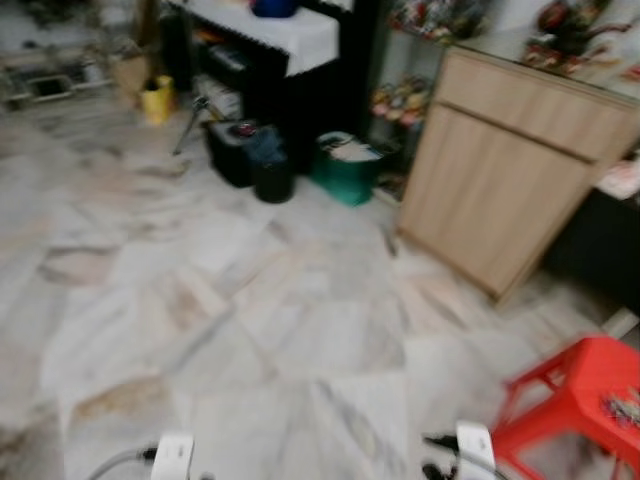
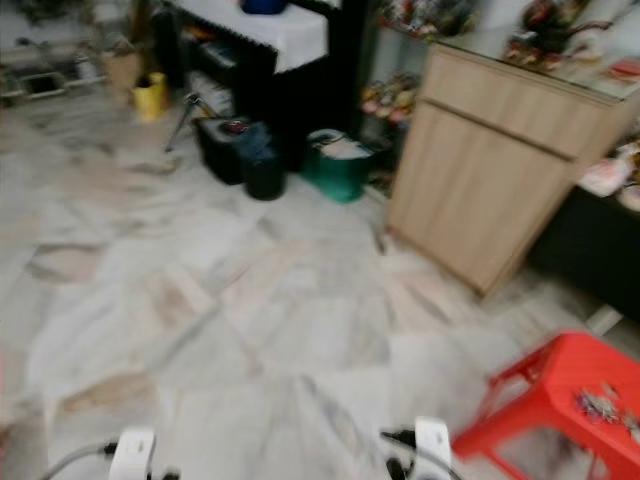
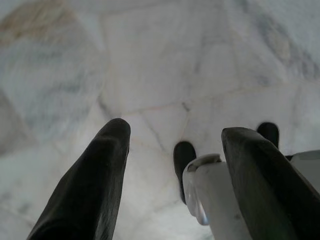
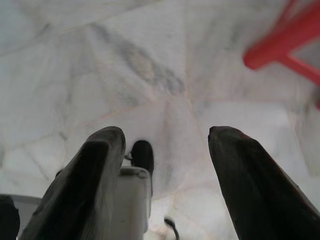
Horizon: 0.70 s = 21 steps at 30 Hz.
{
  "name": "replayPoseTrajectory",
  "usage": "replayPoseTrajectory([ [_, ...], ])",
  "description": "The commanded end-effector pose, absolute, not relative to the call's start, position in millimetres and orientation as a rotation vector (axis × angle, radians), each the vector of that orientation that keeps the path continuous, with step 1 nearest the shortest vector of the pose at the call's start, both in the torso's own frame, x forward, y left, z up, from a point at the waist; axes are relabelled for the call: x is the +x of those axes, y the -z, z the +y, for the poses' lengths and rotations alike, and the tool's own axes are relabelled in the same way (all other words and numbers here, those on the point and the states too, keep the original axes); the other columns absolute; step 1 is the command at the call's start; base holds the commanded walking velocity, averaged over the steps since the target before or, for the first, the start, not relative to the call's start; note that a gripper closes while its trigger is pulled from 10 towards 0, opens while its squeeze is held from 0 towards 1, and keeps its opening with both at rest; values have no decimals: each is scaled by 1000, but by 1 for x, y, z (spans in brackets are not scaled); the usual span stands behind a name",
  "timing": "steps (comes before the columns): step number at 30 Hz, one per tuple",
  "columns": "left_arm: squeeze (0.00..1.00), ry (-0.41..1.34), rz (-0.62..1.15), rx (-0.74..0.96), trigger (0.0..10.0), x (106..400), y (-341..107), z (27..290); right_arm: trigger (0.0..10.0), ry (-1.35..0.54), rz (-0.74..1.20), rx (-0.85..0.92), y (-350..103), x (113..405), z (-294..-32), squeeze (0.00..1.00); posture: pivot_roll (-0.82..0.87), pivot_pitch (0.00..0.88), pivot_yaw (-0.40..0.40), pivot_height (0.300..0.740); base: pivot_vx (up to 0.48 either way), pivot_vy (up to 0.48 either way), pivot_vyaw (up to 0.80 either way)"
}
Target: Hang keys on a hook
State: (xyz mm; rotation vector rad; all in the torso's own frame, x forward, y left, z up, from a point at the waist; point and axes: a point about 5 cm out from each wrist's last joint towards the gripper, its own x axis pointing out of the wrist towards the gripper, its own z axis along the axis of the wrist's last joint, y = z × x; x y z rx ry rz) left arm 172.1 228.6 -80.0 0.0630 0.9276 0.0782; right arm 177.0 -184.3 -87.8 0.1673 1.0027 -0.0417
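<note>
Evidently mid-walk, both arms hang low with the left gripper (image 3: pixel 172 150) and right gripper (image 4: pixel 165 145) spread apart and empty above the marble floor (image 1: pixel 250 330), presumably because the keys (image 2: pixel 600 403) lie on the red stool (image 2: pixel 560 395), well beyond the right fingers.
</note>
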Motion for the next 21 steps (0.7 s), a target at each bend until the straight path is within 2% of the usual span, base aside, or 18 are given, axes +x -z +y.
replayPoseTrajectory([
  [1,0,-58,935,61,10000,173,81,224,10000,61,999,168,87,177,-190,0,133,0,-59,740,0,0,-763],
  [21,0,-57,923,58,10000,175,80,223,10000,67,997,178,87,177,-190,0,155,0,-65,740,0,0,-755],
])
